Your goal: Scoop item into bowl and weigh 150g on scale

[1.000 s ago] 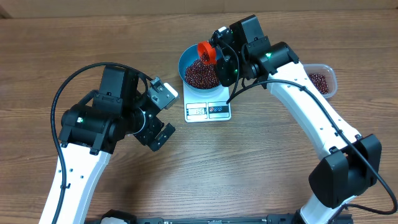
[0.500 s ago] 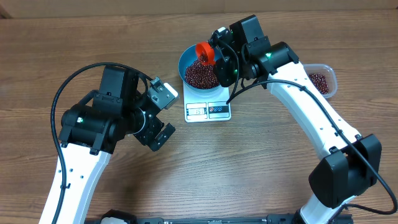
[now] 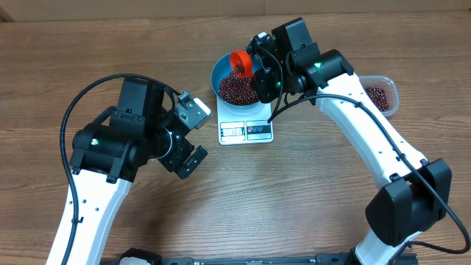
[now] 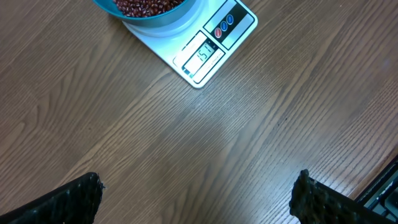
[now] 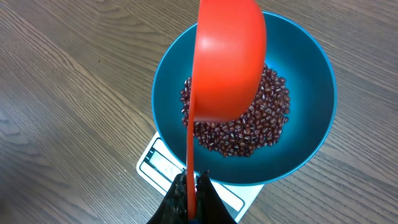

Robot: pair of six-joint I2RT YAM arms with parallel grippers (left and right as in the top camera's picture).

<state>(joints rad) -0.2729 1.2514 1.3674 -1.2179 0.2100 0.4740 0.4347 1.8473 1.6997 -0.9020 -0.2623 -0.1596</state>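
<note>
Two hands: right hand [image 5: 191, 196] clamps the scoop [image 5: 230, 62] by its handle, tipped over the beans [image 5: 261, 127] in the bowl [image 5: 311, 93] on the scale [image 4: 211, 38], far centre; left hand [image 4: 199, 202] gapes wide, empty, above the bench [image 4: 249, 137]

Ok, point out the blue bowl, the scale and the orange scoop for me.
blue bowl [image 5: 306, 78]: right wrist view, bare inner wall on its right side.
scale [image 4: 202, 56]: left wrist view, on its display window.
orange scoop [image 5: 229, 59]: right wrist view, outer side of its cup.
</note>
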